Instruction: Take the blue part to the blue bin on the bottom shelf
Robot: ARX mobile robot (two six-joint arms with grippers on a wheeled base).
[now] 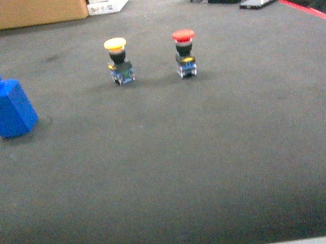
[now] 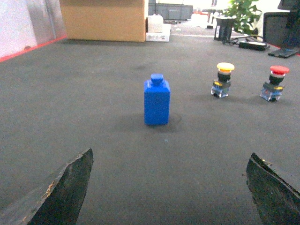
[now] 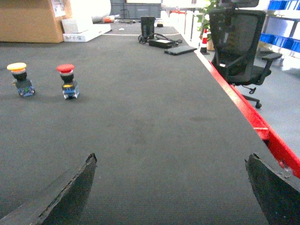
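Three small things stand on the dark grey felt-like worktop (image 1: 174,157). At the left edge of the head view sits the blue plastic bottle-shaped part with a round cap (image 1: 5,106), upright on its base and apart from everything else. Near the upper middle stand two push-button switches side by side with a gap between them: the yellow-capped push-button switch (image 1: 119,61) on the left, the red-capped push-button switch (image 1: 184,53) on the right.

In the left wrist view the blue part (image 2: 157,100) stands at the centre of the frame, with the yellow-capped switch (image 2: 223,80) and the red-capped one (image 2: 275,83) off to the upper right. The left gripper (image 2: 168,192) shows as two dark finger tips in the lower corners, jaws spread wide with only bare worktop between them, well short of the part.

The right gripper (image 3: 171,190) looks the same in its own view: jaws wide apart, nothing held. Both switches sit in the upper left of that frame. A red strip (image 3: 255,124) lines the worktop's right edge, and a black mesh office chair (image 3: 239,42) stands beyond it. A brown cardboard box (image 1: 32,9) rests at the far upper left of the head view.
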